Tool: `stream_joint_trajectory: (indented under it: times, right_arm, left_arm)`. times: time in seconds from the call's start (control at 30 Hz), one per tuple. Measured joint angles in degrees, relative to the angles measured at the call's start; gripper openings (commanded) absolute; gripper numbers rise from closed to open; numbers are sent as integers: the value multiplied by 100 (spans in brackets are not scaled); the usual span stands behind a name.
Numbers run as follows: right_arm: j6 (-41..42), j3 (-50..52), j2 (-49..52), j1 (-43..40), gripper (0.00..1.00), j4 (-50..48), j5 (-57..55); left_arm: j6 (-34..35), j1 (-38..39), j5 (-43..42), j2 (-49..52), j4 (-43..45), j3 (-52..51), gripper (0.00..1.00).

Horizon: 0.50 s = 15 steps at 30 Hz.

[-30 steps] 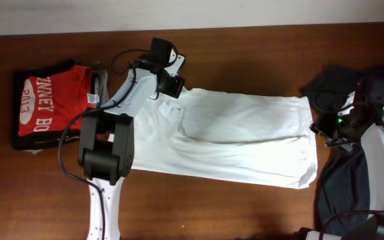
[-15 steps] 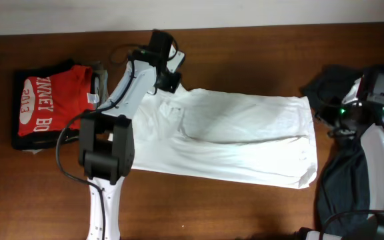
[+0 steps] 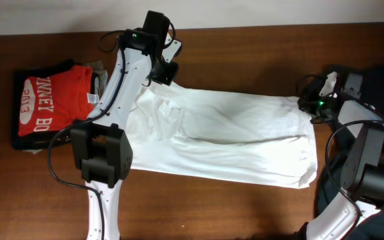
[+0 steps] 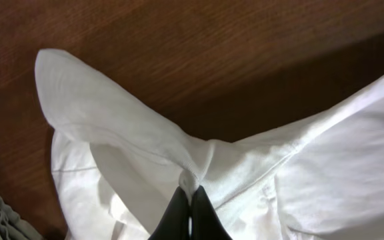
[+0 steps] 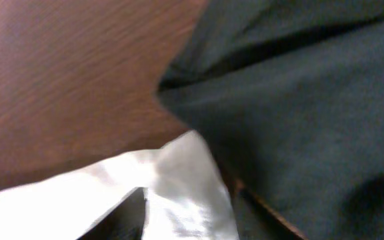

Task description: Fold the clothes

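Left wrist shows the left gripper (image 4: pixel 191 197) pinched shut on a fold of the white T-shirt (image 4: pixel 132 143). The right gripper (image 3: pixel 307 105) is partly open

Your table, from above
You're working on a dark brown wooden table (image 3: pixel 245 200) with fine grain (evenly lit, soft shadows); a pale strip (image 3: pixel 279 12) runs beyond its far edge, wall or floor you cannot tell.
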<state>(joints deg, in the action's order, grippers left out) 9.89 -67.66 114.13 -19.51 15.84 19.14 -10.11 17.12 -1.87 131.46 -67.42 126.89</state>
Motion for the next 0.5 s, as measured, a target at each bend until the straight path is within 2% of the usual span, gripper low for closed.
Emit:
stream_joint_trajectory:
  times: [0.07, 0.23, 0.37, 0.4, 0.5]
  right_arm:
    - [-146, 0, 72, 0, 4, -72, 304]
    - [-160, 9, -9, 0, 4, 219, 494]
    - [-149, 15, -1185, 0, 4, 1038, 496]
    - [-144, -9, -1770, 0, 4, 1574, 428]
    - [129, -22, -2417, 0, 4, 3008, -227]
  left_arm:
    - [0, 0, 105, 0, -66, 0, 0]
    - [0, 0, 382, 0, -275, 7, 0]
    - [2, 0, 387, -28, -1014, 229, 0]
    - [2, 0, 391, -76, -1207, 291, 0]
    - [59, 0, 404, -378, -2162, 358, 1]
